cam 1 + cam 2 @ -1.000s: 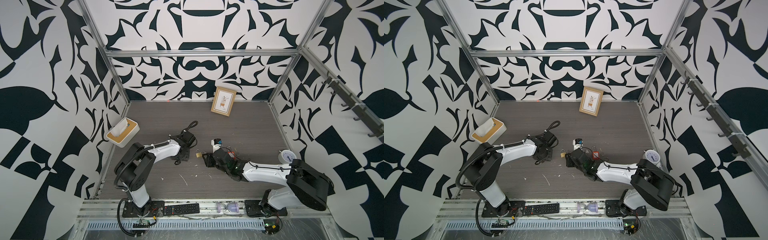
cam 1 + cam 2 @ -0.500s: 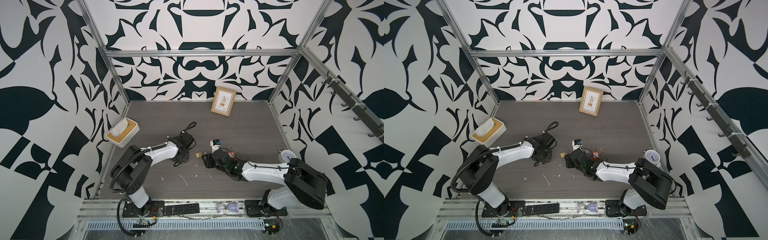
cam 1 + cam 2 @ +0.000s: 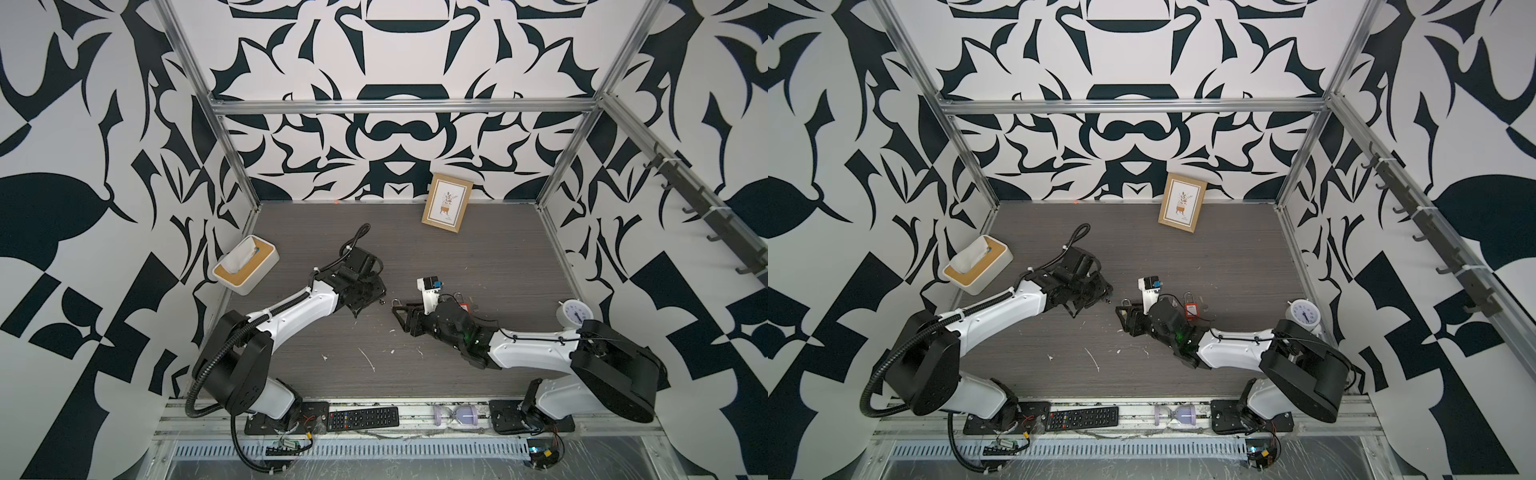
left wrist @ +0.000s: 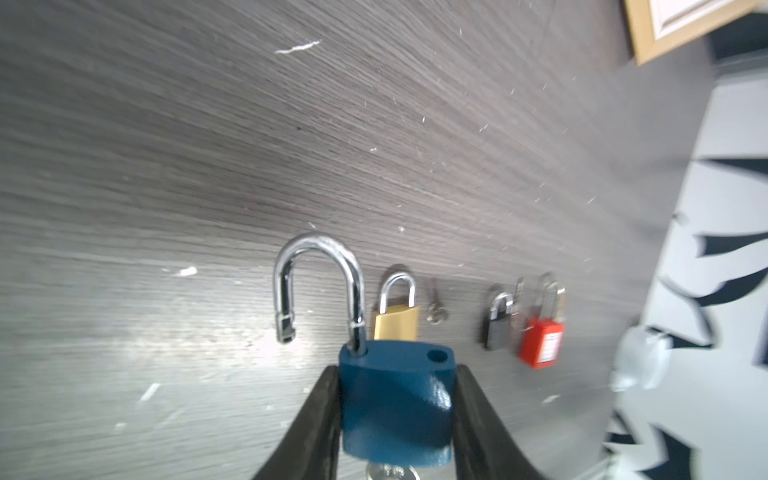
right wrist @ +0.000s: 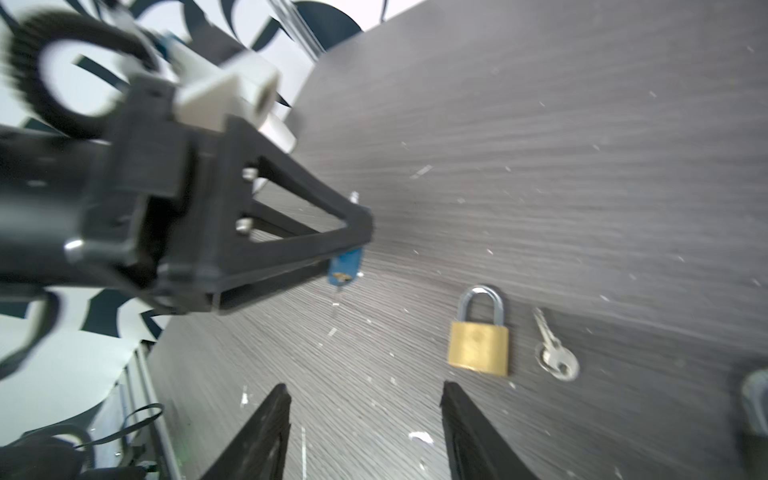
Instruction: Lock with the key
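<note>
My left gripper [image 4: 395, 374] is shut on the body of a blue padlock [image 4: 395, 399]. Its steel shackle [image 4: 320, 286] stands swung open, and a silver key [image 4: 386, 473] sits in the keyhole underneath. In the right wrist view the blue padlock [image 5: 345, 266] hangs at the left gripper's tips with the key pointing down. My right gripper [image 5: 365, 390] is open and empty, low over the table just right of the left gripper [image 3: 376, 298]. In both top views the two grippers face each other at the table's middle.
A brass padlock [image 5: 478, 347] and a loose key [image 5: 557, 357] lie in front of the right gripper. Beyond them lie a grey padlock [image 4: 496, 328] and a red padlock [image 4: 540, 345]. A tissue box [image 3: 245, 270], picture frame [image 3: 447, 207] and clock [image 3: 575, 313] stand around the edges.
The right gripper's jaws have spread apart. The left gripper has closed on the blue padlock and has lifted it higher.
</note>
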{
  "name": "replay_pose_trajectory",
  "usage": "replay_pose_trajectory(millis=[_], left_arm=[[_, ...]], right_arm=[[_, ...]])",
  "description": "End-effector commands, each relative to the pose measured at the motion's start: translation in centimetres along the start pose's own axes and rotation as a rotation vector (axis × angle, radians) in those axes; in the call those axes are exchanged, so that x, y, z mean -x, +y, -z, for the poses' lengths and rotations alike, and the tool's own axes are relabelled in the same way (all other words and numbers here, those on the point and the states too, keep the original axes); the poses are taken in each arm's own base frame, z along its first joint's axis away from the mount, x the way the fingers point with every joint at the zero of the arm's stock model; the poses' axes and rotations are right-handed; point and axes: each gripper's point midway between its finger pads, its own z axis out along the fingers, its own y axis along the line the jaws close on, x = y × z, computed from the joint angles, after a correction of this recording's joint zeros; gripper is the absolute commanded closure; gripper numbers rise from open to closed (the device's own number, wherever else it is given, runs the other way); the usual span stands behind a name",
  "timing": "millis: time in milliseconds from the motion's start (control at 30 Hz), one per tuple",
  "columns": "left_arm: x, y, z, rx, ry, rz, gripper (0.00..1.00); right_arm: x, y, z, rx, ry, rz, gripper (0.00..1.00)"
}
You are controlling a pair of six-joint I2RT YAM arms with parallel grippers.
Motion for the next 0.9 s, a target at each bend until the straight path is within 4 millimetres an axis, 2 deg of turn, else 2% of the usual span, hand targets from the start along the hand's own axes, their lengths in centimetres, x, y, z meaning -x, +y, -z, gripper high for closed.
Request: replay_pose_trajectory(millis=[0, 167, 367, 600, 867], left_arm=[[0.0, -2.4, 1.5, -0.122, 0.006, 0.141, 1.0], [0.2, -2.6, 2.5, -0.148, -0.019, 0.14, 1.0], [-0.5, -2.3, 2.6, -0.173, -0.002, 0.137, 1.0], [-0.7, -2.3, 2.8, -0.201, -0.002, 0.148, 1.0], [-1.0, -3.1, 3.0, -0.236, 0.023, 0.149, 1.0]], right_arm=[[3.4, 3.3, 0.8, 0.114, -0.11, 0.036, 0.4], [3.6, 3.7, 0.0, 0.105, -0.084, 0.043, 0.38], [4.3, 4.3, -1.4, 0.111, -0.092, 0.032, 0.39], [4.5, 4.3, -2.8, 0.097, -0.08, 0.006, 0.48], [4.6, 3.6, -3.6, 0.064, -0.097, -0.012, 0.5]])
